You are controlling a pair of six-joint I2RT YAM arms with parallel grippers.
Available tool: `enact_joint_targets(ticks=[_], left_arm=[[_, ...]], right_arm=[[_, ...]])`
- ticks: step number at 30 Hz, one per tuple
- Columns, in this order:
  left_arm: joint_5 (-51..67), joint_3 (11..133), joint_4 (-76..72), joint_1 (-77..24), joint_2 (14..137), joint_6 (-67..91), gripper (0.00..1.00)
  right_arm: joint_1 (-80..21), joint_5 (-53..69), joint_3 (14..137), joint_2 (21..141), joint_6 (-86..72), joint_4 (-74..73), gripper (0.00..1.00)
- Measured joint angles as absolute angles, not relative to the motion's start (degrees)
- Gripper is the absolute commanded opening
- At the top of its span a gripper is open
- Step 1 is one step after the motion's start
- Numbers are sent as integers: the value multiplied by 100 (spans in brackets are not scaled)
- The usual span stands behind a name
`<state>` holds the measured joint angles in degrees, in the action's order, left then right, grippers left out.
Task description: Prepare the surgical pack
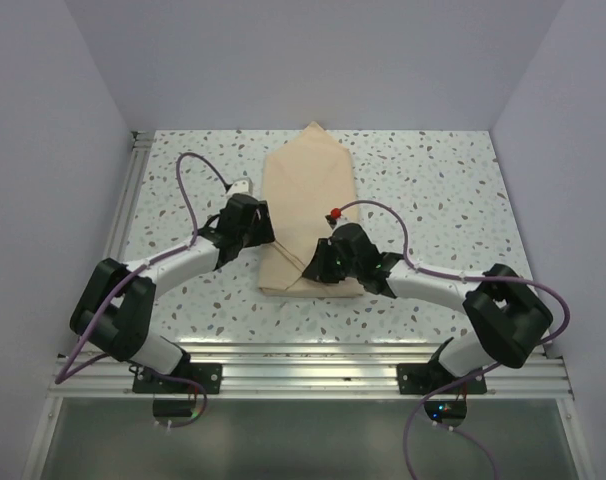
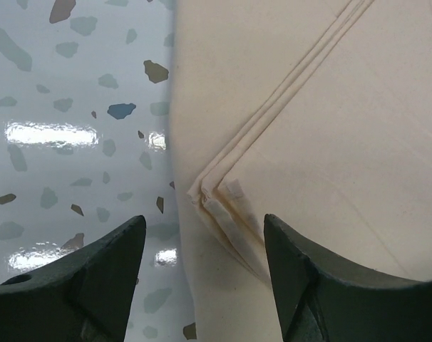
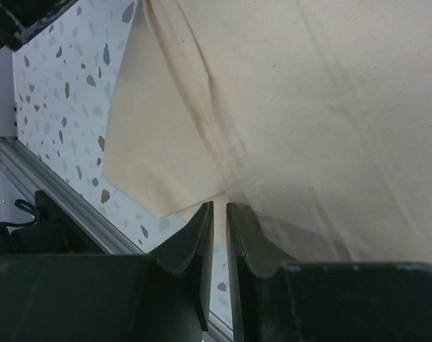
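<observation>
The surgical pack is a tan cloth bundle (image 1: 308, 205) lying in the middle of the speckled table (image 1: 433, 190), pointed at its far end. The steel tray, sachets and instruments are hidden inside it. My left gripper (image 1: 265, 238) is open at the bundle's left edge. In the left wrist view it (image 2: 204, 222) straddles that edge, where several folded cloth layers (image 2: 219, 206) meet at a corner. My right gripper (image 1: 315, 264) is on the bundle's near right part. In the right wrist view it (image 3: 219, 207) is shut on a thin cloth fold (image 3: 273, 142), which rises slightly at its tips.
An aluminium rail (image 1: 313, 355) runs along the table's near edge and another (image 1: 123, 210) along the left side. White walls close in the left, right and back. Purple cables (image 1: 188, 170) loop above both arms.
</observation>
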<state>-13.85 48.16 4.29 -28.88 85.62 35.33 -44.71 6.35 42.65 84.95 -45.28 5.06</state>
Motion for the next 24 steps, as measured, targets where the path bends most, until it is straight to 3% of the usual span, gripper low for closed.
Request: enact_joint_targets(ticks=[10, 18, 22, 24], left_arm=[[-1210, 4941, 78, -2888, 8737, 3535, 73], [-1221, 5249, 58, -2888, 9113, 3542, 69], [-1245, 5266, 178, -2888, 9233, 3583, 63], [-1262, 5262, 193, -2888, 9240, 3636, 49]], right_arm=[[-4563, 880, 4272, 8510, -4574, 646, 19], [-4056, 711, 4641, 7937, -4156, -137, 39], [-3236, 539, 4674, 7441, -3918, -445, 50], [-2930, 349, 4692, 7282, -3765, -670, 55]])
